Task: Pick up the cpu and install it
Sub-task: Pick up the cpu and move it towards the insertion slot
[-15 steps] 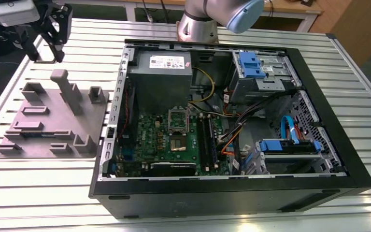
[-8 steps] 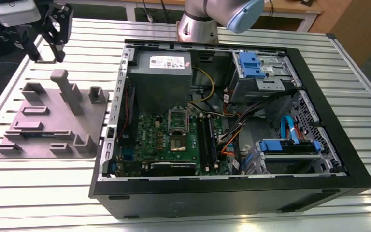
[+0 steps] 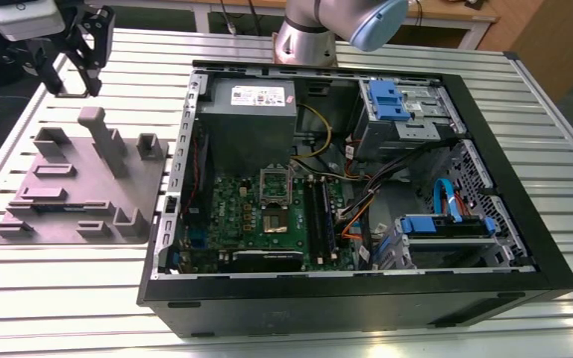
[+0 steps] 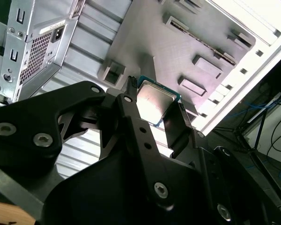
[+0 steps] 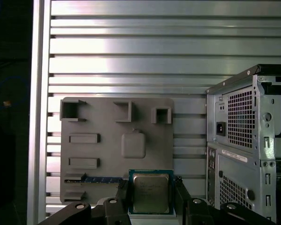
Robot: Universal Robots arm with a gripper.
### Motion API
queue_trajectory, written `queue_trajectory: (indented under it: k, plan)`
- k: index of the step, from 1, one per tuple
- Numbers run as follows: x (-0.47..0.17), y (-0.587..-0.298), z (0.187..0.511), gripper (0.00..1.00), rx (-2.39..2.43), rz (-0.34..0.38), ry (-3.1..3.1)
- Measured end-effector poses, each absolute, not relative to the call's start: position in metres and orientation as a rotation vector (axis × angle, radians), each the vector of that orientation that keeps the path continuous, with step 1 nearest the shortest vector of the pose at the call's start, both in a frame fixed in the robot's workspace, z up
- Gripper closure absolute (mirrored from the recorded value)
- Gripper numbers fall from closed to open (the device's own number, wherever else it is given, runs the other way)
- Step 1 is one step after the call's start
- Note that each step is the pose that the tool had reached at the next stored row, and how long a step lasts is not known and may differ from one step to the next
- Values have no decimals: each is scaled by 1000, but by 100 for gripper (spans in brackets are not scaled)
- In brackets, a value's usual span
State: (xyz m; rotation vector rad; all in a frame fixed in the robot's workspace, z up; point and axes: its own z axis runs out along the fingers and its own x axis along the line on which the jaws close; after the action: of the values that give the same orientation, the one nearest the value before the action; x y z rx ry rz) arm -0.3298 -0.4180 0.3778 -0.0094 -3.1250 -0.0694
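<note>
Gripper: the black gripper [image 3: 75, 88] is clamped on the cpu; in both wrist views its two fingers [image 5: 122, 195] pinch opposite edges of the chip.
Cpu: the cpu [image 5: 151, 192] is a small square with a pale metal top and a thin green border, held clear of every surface, its metal face turned toward the first wrist view. In the second wrist view the cpu [image 4: 157, 101] catches a bright glare.
Below the gripper: the grey fixture tray [image 5: 107, 136] with raised pockets and slots, lying flat on the slatted metal table [image 3: 68, 298].
Tray edges: a tall post [image 3: 95, 123] stands near the tray's far end, close under the gripper in the exterior view.
Case: the open computer case [image 3: 366, 302] lies just beside the tray, on the exterior view's right; a narrow strip of table shows between them.
Motherboard: the green motherboard [image 3: 236, 212] lies flat inside, walled by the case rim on all sides.
Socket: the socket [image 3: 274, 221] sits mid-board, well apart from the gripper.
Room: open air above the table around the gripper.
</note>
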Motion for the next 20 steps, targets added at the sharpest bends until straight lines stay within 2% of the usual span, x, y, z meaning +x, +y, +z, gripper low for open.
queue_trajectory:
  k: [20]
  plan:
    - [-326,-418,378,53,-9,-69,-3125]
